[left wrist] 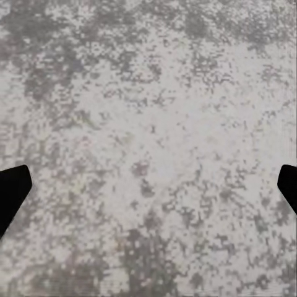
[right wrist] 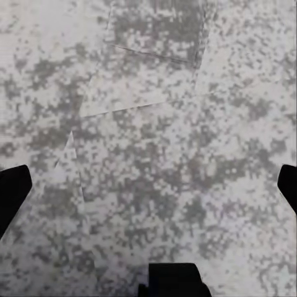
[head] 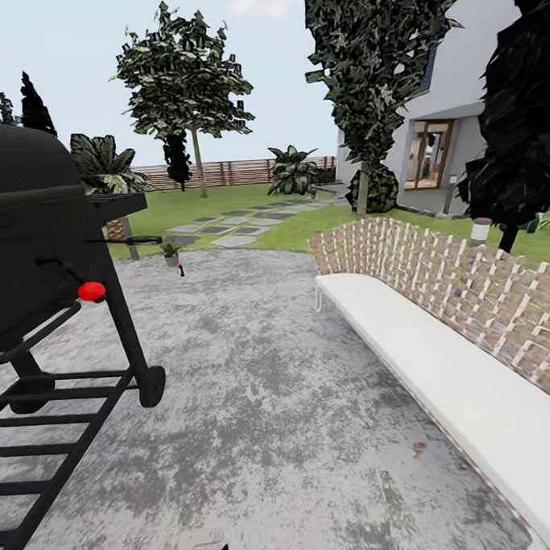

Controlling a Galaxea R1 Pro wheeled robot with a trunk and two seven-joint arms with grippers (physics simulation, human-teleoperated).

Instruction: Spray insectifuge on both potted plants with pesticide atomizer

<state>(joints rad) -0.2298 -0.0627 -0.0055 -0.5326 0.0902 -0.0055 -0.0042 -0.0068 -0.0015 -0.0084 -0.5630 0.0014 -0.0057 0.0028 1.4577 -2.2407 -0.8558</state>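
Observation:
One small potted plant (head: 170,251) with pointed green leaves stands at the far edge of the round gravel patio (head: 272,372), just beyond the grill. Beside the pot lies a tiny dark thing (head: 180,270), too small to identify, so I cannot make out the pesticide atomizer. My left gripper (left wrist: 148,192) is open, its dark fingertips (left wrist: 12,192) far apart over bare gravel. The right gripper (right wrist: 148,192) is open too, also above gravel, with nothing between its fingers. The garden lawn (head: 305,225) lies behind the patio.
A black wheeled grill (head: 40,255) stands close on the left. On the right, a long white bench (head: 442,379) with a woven back borders the patio. Stepping stones (head: 233,241) lead toward the house, with a brown fence (head: 237,172) behind the lawn. Trees, big striped-leaf plants (head: 292,171) and a house (head: 461,136) stand behind.

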